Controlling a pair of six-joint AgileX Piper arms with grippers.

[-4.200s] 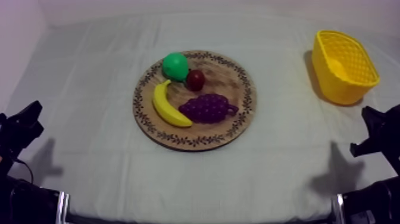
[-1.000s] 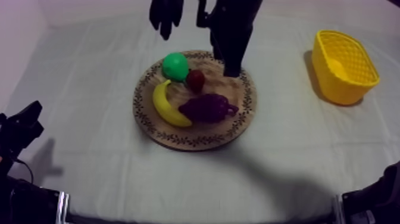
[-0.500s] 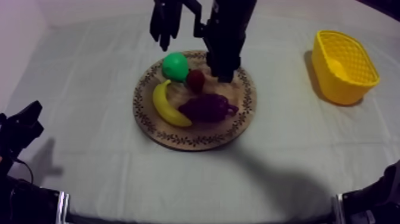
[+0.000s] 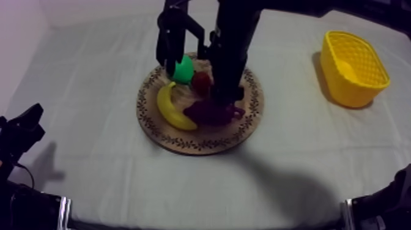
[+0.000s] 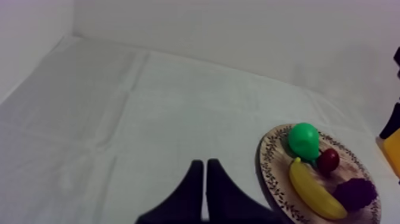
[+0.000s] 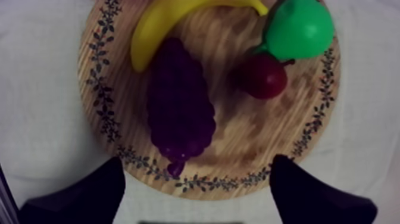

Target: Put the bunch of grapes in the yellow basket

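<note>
While my right gripper (image 6: 196,171) hangs over the wooden board (image 6: 238,149) with fingers spread wide, the bunch of grapes (image 6: 178,107) lies on that board beside the banana (image 6: 172,18), seemingly untouched. My left gripper (image 5: 205,173) rests low, fingers pressed together, and the yellow basket (image 4: 341,85) stands well apart.

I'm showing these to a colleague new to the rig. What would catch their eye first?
The right gripper, open, hangs over the round wooden board, just above the purple bunch of grapes. With the grapes on the board lie a yellow banana, a green pear and a small red fruit. The yellow basket stands apart on the cloth, at the right in the top view.
</note>
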